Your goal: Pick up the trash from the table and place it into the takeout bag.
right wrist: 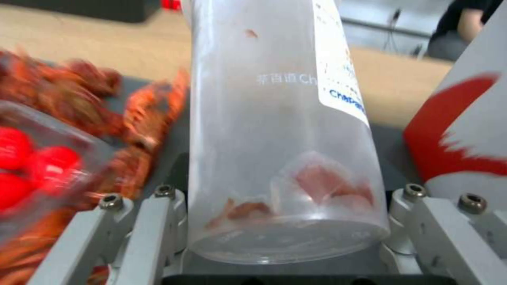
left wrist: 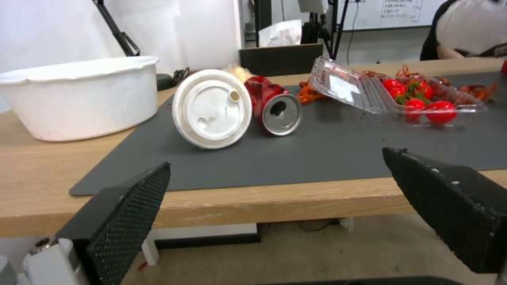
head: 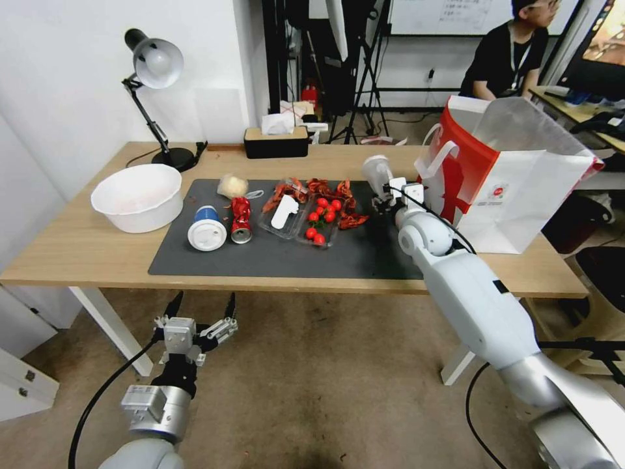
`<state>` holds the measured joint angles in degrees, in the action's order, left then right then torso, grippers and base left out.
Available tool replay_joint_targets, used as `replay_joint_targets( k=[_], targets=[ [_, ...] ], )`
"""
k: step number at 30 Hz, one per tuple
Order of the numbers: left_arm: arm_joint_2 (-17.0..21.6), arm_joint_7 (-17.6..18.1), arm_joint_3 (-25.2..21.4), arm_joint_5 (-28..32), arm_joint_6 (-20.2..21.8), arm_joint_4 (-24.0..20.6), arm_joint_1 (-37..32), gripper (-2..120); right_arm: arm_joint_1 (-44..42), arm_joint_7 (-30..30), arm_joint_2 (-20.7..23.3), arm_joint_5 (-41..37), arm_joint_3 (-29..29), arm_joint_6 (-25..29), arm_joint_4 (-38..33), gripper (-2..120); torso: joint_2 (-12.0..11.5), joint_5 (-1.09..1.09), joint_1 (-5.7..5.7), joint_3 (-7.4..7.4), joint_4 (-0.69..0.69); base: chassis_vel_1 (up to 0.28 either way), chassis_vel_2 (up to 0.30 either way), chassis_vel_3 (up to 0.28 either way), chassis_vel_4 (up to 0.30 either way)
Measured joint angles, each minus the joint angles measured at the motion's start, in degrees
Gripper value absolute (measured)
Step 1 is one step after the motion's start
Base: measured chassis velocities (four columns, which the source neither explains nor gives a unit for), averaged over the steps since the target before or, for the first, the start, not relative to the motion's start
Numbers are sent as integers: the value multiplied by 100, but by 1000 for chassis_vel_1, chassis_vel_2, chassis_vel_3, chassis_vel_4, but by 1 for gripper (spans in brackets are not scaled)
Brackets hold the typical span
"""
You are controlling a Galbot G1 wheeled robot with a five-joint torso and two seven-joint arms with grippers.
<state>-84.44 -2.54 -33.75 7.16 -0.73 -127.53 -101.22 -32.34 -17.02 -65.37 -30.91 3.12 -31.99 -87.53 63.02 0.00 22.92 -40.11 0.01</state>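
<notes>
Right gripper (right wrist: 288, 221) was clamped on the clear plastic cup (head: 377, 174), held near its base, just beside the takeout bag (head: 521, 189) at the table (head: 65, 254)'s right end. To do this step well it likely needed to lift the cup above the bag's rim and centre it over the opening before letting go, since the white handle (head: 437, 159) could snag. Left gripper (head: 202, 312) hung parked in front of the table edge, jaws apart. Red drink can (head: 241, 220) and blue-and-white cup (head: 207, 228) lay on the mat (head: 273, 260).

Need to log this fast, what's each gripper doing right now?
Left gripper: open, empty, in front of the table edge.
Right gripper: shut on the clear cup, beside the bag.
</notes>
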Motion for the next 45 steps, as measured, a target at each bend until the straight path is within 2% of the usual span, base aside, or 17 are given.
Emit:
replay_joint_targets(
  k=[3, 4, 6, 10, 16, 21, 24, 29, 31, 37, 42, 45],
  targets=[
    [4, 0, -7, -20, 2, -20, -23, 100, -343, -72, 227, -33, 112, -131, -750, 48, 0, 0, 0, 1, 0, 0, 0, 0, 0],
    [4, 0, -7, -20, 2, -20, -23, 100, -343, -72, 227, -33, 112, -131, -750, 48, 0, 0, 0, 1, 0, 0, 0, 0, 0],
    [2, 1, -7, -58, 4, -50, -54, 100, -696, -89, 504, -119, 218, -196, -1326, 48, 1, 1, 0, 1, 0, 0, 0, 0, 0],
    [-3, 3, -10, -69, 4, -55, -60, 100, -1039, -78, 774, -168, 363, -202, -1800, 48, 0, 2, 0, 1, -2, 0, 0, 0, 0],
    [-11, 9, -4, -71, 2, -36, -39, 100, -1602, 26, 1310, -193, 885, 21, -2812, 48, 1, 0, -1, 1, -1, 0, 0, 0, 0],
    [-9, 11, 2, -70, 0, -31, -32, 100, -1652, 62, 1518, -222, 1205, 279, -3245, 48, 1, -1, -1, 1, -1, 0, 0, 0, 0],
    [-7, 11, 10, -74, -1, -29, -33, 100, -1426, -157, 1660, -655, 1494, 344, -3444, 48, 0, -1, -2, 1, 0, 0, 0, 0, 0],
    [-11, 12, 29, -85, 5, -81, -59, 100, -1057, -436, 1818, -1141, 1833, 327, -3347, 48, 0, -1, -1, 1, 0, 0, 0, 0, 0],
    [-47, 10, 68, -90, 45, -158, -72, 100, -758, -844, 1916, -1772, 2006, 156, -3114, 48, 1, 1, -1, 0, 0, 0, 0, 0, 0],
    [-62, 10, 87, -95, 57, -145, -66, 100, -414, -1113, 2028, -2054, 2205, 30, -2447, 48, 0, 1, 0, 0, -1, 0, 0, 0, 0],
    [-51, 10, 75, -89, 58, -115, -50, 100, -347, -1110, 2052, -2075, 2203, 7, -2158, 48, 0, 2, 0, 0, -1, 0, 0, 0, 0],
    [-52, 11, 67, -80, 61, -88, -26, 100, -307, -1095, 2032, -2055, 2167, 7, -2004, 65, 0, 1, 0, 0, -1, 0, 0, 0, 0]
  ],
)
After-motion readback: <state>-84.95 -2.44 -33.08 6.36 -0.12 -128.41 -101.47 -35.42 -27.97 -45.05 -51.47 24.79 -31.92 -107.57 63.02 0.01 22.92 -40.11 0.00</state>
